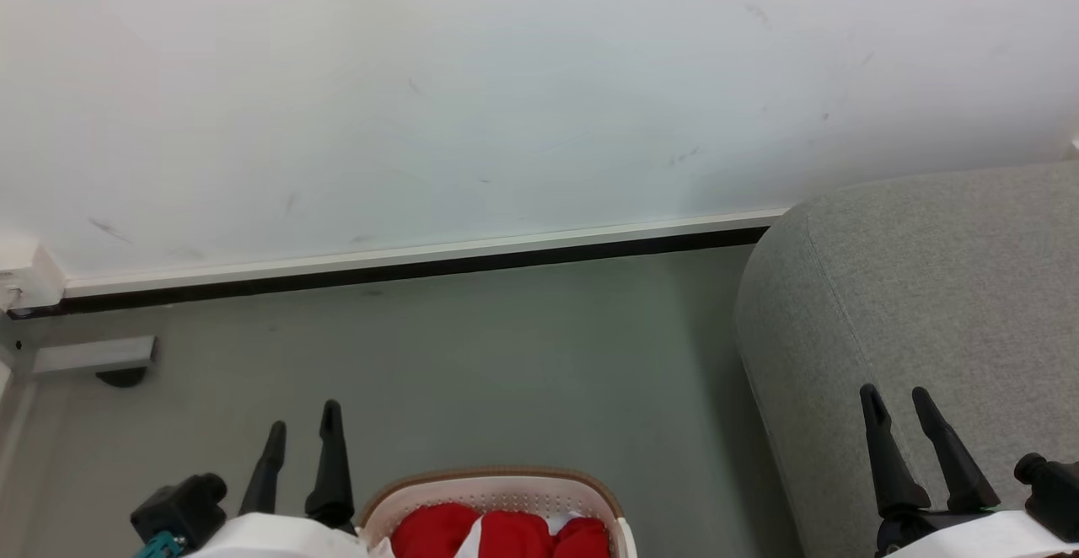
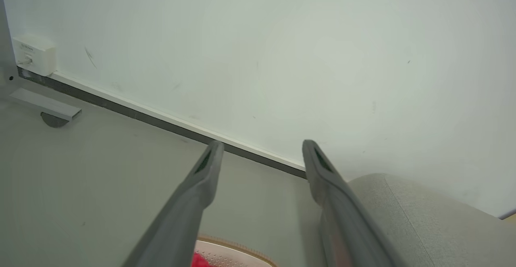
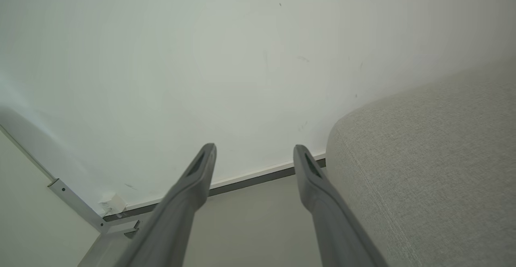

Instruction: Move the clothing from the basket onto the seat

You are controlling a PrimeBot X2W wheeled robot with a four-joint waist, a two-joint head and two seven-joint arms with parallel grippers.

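Floor (image 1: 506,356): a plain grey-green surface is seen, running from the near edge to the wall.
Wall (image 1: 506,77): white and marked with faint scuffs; it is met by the floor along a white skirting (image 1: 421,259) with a dark strip beneath.
Fitting (image 1: 93,356): a short pale bar is fixed low at the far left, near the skirting.
Seat (image 1: 927,288): grey woven upholstery is set at the right, its rounded edge reaching back to the wall.
Basket (image 1: 493,478): placed on the floor at the near centre, left of the seat and apart from it.
Clothing (image 1: 497,533): red with white, heaped inside the basket.
Left gripper (image 1: 303,419): held just left of the basket, fingers spread, nothing grasped.
Right gripper (image 1: 895,396): seen against the seat's near left part, fingers spread, nothing grasped.
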